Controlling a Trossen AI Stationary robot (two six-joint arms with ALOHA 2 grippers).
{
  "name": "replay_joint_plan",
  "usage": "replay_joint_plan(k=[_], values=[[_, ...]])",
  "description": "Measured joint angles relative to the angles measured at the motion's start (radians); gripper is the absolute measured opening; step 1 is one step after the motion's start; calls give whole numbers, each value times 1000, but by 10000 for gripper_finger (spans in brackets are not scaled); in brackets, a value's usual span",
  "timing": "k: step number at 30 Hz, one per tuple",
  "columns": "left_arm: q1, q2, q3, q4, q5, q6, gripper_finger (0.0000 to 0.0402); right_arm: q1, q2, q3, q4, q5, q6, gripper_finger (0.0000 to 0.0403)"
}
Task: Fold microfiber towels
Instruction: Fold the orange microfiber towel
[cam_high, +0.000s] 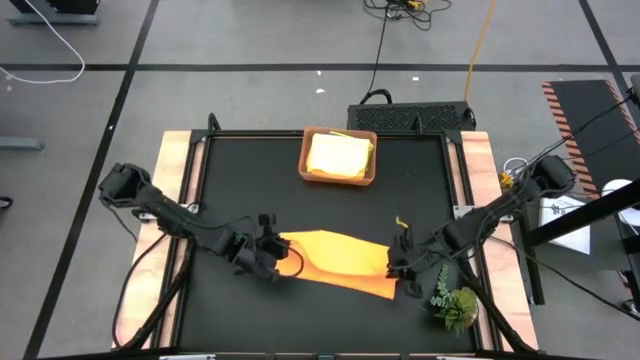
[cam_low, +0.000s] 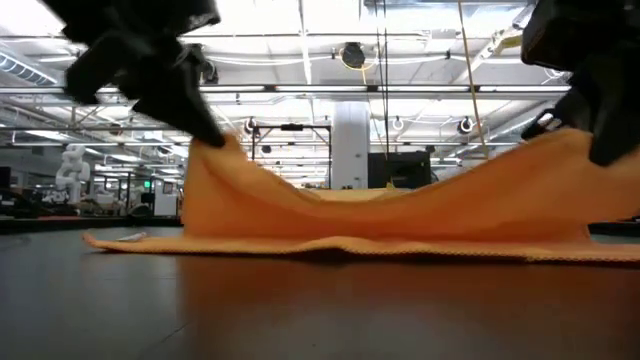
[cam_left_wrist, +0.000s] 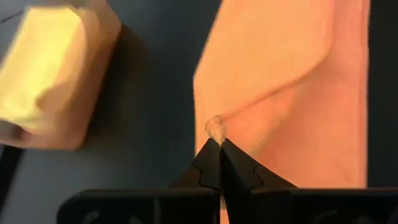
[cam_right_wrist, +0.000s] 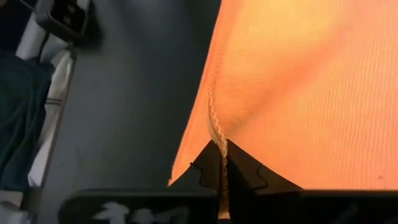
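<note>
An orange towel (cam_high: 338, 262) lies stretched left to right on the black table near its front. Its two ends are lifted and its middle sags onto the table (cam_low: 350, 240). My left gripper (cam_high: 272, 250) is shut on the towel's left end. My right gripper (cam_high: 398, 262) is shut on its right end. Folded yellow towels (cam_high: 338, 155) lie in the terracotta-brown tray (cam_high: 372, 165) at the far middle. The lime green and blue towels are out of view. My left gripper pinches a corner of the orange towel (cam_left_wrist: 214, 129) between its two fingertips, at the towel's left end. The corner is raised off the table and cloth slopes down from it to the table (cam_low: 215, 190). My right gripper pinches the towel's stitched edge (cam_right_wrist: 217, 134) between its two fingertips, at the towel's right end. The edge is raised off the table and the cloth slopes down from it toward the middle (cam_low: 540, 180).
A small green plant sprig (cam_high: 455, 300) lies at the table's front right, close to my right gripper. The tray also shows in the left wrist view (cam_left_wrist: 93, 93). Wooden side rails (cam_high: 170, 200) border the black table. Bare black table lies between towel and tray.
</note>
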Motion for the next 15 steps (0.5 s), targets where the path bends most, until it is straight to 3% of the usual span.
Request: replay_joint_plan(k=[10, 15], values=[[-30, 0, -115, 73, 1, -78, 2, 10, 121, 0, 116, -60, 27, 0], [-27, 0, -117, 73, 87, -81, 5, 10, 158, 0, 125, -91, 35, 2]])
